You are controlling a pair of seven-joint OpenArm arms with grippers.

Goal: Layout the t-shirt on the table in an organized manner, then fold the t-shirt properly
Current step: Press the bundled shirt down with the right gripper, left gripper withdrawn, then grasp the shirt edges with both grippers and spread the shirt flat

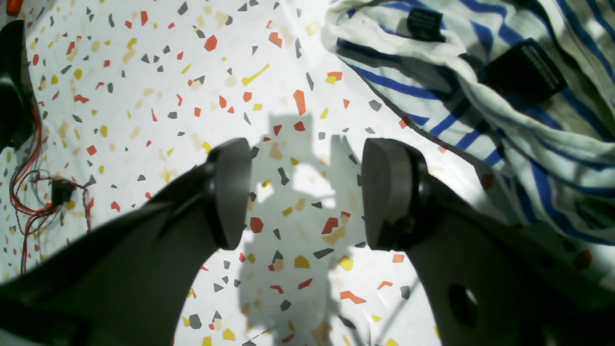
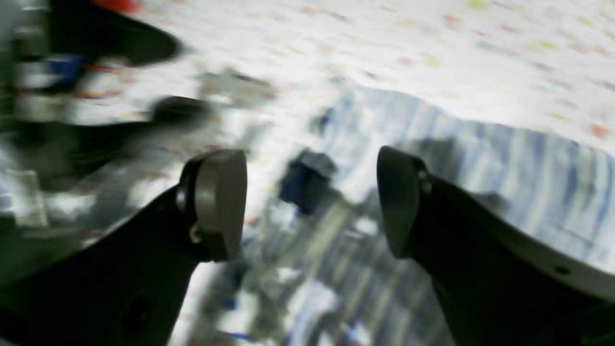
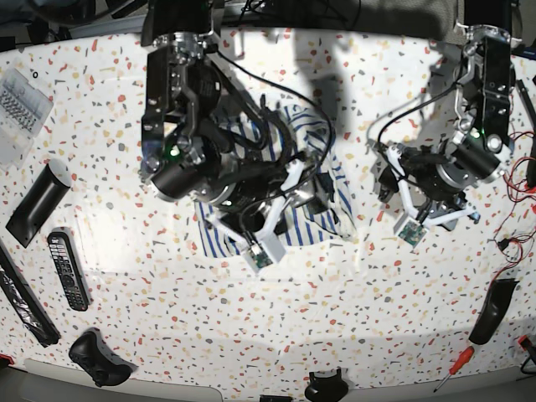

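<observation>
The t-shirt [image 3: 322, 211], white with thin blue stripes, lies crumpled in the middle of the speckled table [image 3: 251, 327]. My right gripper [image 3: 293, 197] hovers over it, jaws wide open and empty. The right wrist view is blurred but shows the right gripper [image 2: 312, 202] above striped t-shirt cloth [image 2: 504, 158] with a dark tag [image 2: 307, 180] between the fingers. My left gripper [image 3: 392, 188] is over bare table just right of the shirt. In the left wrist view the left gripper [image 1: 307, 192] is open and empty, with the t-shirt's hem [image 1: 543, 144] and a dark tag [image 1: 523, 72] at its upper right.
Left side of the table: a clear plastic box [image 3: 17, 96], a black bar [image 3: 38, 201], a remote [image 3: 67, 268] and a game controller [image 3: 100, 360]. Right side: red wires [image 3: 515, 239], a black object [image 3: 494, 310] and a screwdriver [image 3: 452, 368]. The red wires [image 1: 29, 192] also lie right of my left gripper.
</observation>
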